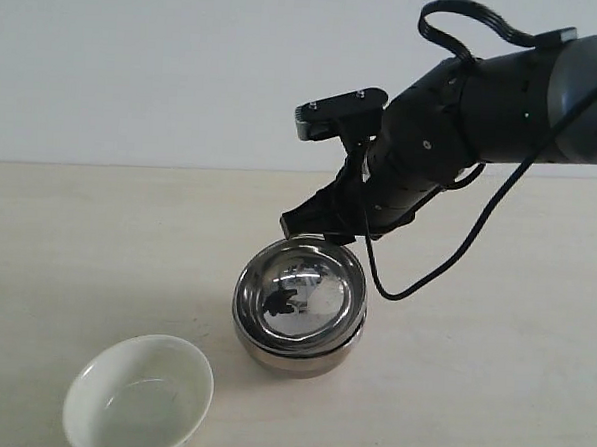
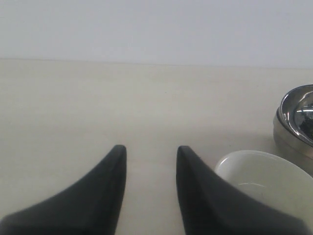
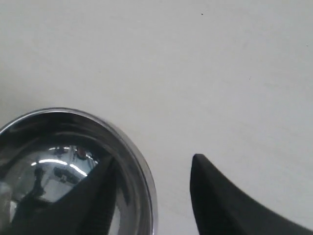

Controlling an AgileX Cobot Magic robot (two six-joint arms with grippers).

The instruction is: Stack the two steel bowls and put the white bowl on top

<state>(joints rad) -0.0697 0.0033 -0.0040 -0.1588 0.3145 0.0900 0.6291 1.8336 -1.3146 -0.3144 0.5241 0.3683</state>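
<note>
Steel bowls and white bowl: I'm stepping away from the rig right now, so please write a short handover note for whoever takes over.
Hands: left hand open and empty, beside the white bowl. The right hand is open astride the upper bowl's rim, one finger inside and one outside, not gripping.
Things: steel bowls nested one in the other. The white bowl stands alone and empty, apart from the stack, on the left arm's side.
Done: the steel stack.
Left: clear the right hand from the rim, then set the white bowl on top of the stack.
</note>
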